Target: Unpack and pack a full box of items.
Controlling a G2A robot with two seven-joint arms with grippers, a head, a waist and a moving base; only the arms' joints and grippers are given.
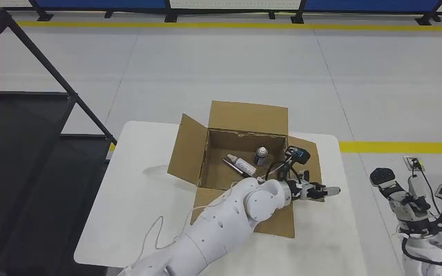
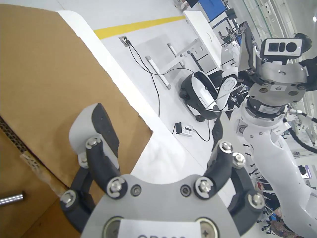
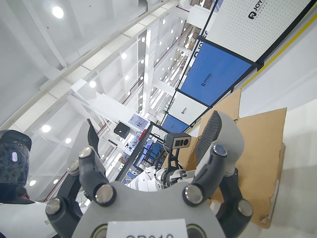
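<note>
Left gripper [image 2: 158,122] spread wide and empty over the box's [image 1: 248,116] right flap [image 2: 49,75], close to the table's [image 1: 138,207] right edge. Right gripper [image 3: 152,120] gapes too, beyond that edge. Inside the box: one can [image 1: 262,153], one tube [image 1: 237,163].

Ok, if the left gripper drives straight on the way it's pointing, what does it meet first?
Nothing obvious. The left gripper, jaws open, points past the box's side flap, across a strip of table, toward the floor beyond. Depth is unclear; one finger sits close over the flap.
</note>
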